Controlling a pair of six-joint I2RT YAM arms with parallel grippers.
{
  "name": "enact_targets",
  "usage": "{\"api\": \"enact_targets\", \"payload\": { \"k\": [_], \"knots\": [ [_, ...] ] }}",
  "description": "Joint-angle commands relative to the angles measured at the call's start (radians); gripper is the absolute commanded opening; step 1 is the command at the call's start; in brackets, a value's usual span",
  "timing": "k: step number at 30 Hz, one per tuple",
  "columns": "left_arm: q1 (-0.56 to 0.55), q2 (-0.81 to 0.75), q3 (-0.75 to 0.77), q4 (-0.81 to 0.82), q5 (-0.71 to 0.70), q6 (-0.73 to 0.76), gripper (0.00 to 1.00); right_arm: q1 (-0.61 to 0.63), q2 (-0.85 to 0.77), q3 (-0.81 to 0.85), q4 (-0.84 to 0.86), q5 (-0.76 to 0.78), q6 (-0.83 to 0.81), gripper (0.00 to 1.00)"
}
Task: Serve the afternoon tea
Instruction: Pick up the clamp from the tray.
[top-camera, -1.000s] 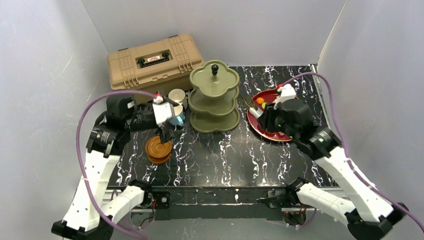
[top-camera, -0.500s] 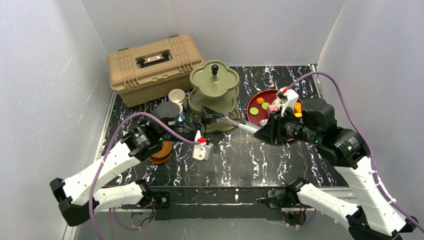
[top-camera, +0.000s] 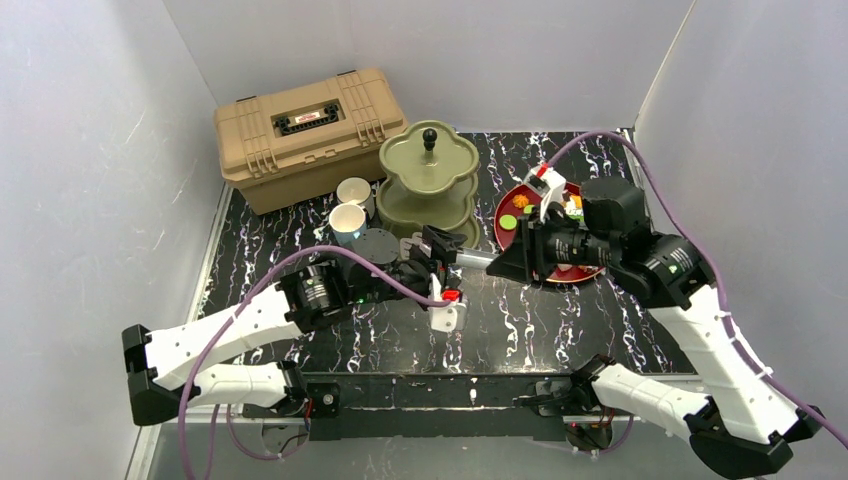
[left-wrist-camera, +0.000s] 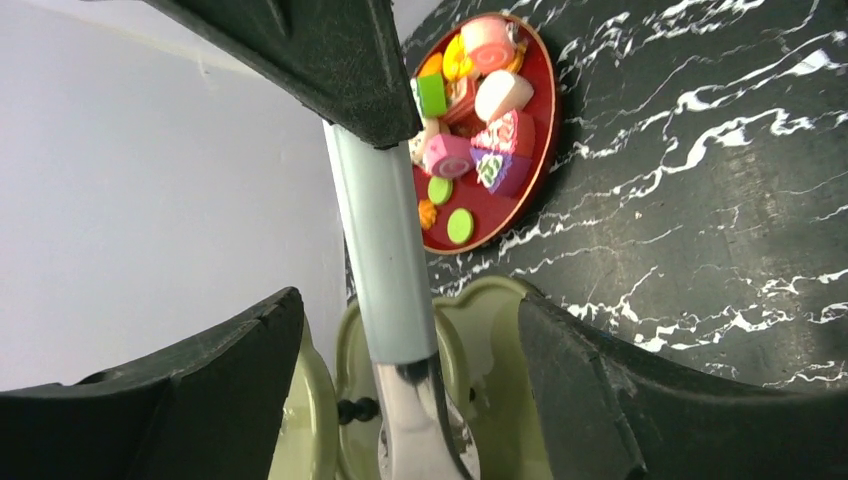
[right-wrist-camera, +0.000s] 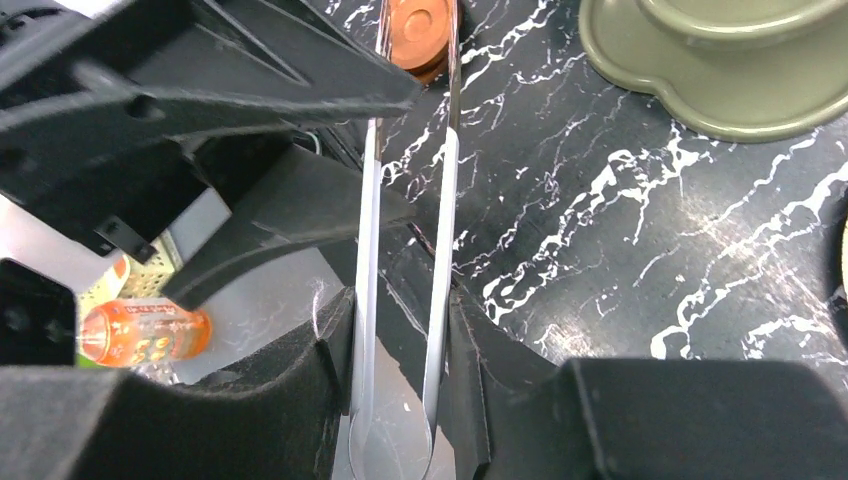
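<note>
The olive-green three-tier stand (top-camera: 430, 185) stands at the back centre, a white mug (top-camera: 353, 190) and a light-blue mug (top-camera: 347, 222) to its left. Toy cakes (left-wrist-camera: 470, 100) lie on a red plate (top-camera: 512, 238) right of the stand. My right gripper (top-camera: 515, 262) is shut on metal tongs (top-camera: 478, 258), which point left across the table. My left gripper (top-camera: 440, 245) is open, its fingers either side of the tongs' (left-wrist-camera: 385, 250) front half and apart from them. In the right wrist view the brown saucers (right-wrist-camera: 422, 30) show beyond the tongs' tips.
A tan toolbox (top-camera: 305, 125) sits at the back left against the wall. White walls close in both sides. The left arm reaches high over the front left of the black marbled table (top-camera: 560, 320).
The left arm swung right from the saucers to the table's middle. The right arm moved the tongs a little left by the red plate, and the left gripper's gap came round them. The left jaws narrowed a little.
</note>
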Motion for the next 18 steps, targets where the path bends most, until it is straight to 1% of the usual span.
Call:
{"api": "enact_targets", "payload": {
  "k": [1, 2, 4, 6, 7, 10, 11, 12, 15, 16, 18],
  "knots": [
    [-0.011, 0.023, -0.004, 0.039, -0.152, -0.045, 0.72, 0.003, 0.023, 0.064, 0.1, -0.094, -0.011, 0.24],
    [-0.011, 0.027, -0.004, 0.046, -0.188, -0.044, 0.68, 0.003, 0.027, 0.068, 0.099, -0.098, -0.012, 0.24],
    [-0.011, 0.031, -0.011, 0.05, -0.217, -0.037, 0.58, 0.003, 0.032, 0.075, 0.096, -0.1, -0.015, 0.24],
    [-0.011, 0.029, -0.025, 0.058, -0.23, -0.024, 0.51, 0.003, 0.037, 0.077, 0.096, -0.104, -0.017, 0.24],
    [-0.011, 0.025, -0.03, 0.069, -0.235, -0.019, 0.5, 0.003, 0.039, 0.078, 0.097, -0.106, -0.017, 0.24],
    [-0.011, 0.018, -0.027, 0.07, -0.231, -0.031, 0.52, 0.003, 0.041, 0.068, 0.103, -0.103, -0.015, 0.24],
    [-0.011, 0.019, -0.026, 0.064, -0.225, -0.034, 0.5, 0.003, 0.041, 0.064, 0.113, -0.108, -0.01, 0.24],
    [-0.011, 0.021, -0.027, 0.064, -0.221, -0.035, 0.47, 0.003, 0.04, 0.06, 0.126, -0.114, -0.003, 0.24],
    [-0.011, 0.031, -0.028, 0.087, -0.23, -0.042, 0.28, 0.003, 0.038, 0.047, 0.151, -0.118, 0.011, 0.25],
    [-0.011, 0.033, -0.028, 0.097, -0.236, -0.047, 0.24, 0.003, 0.038, 0.045, 0.155, -0.113, 0.014, 0.26],
    [-0.011, 0.036, -0.019, 0.102, -0.243, -0.058, 0.18, 0.002, 0.036, 0.042, 0.159, -0.1, 0.02, 0.28]
  ]
}}
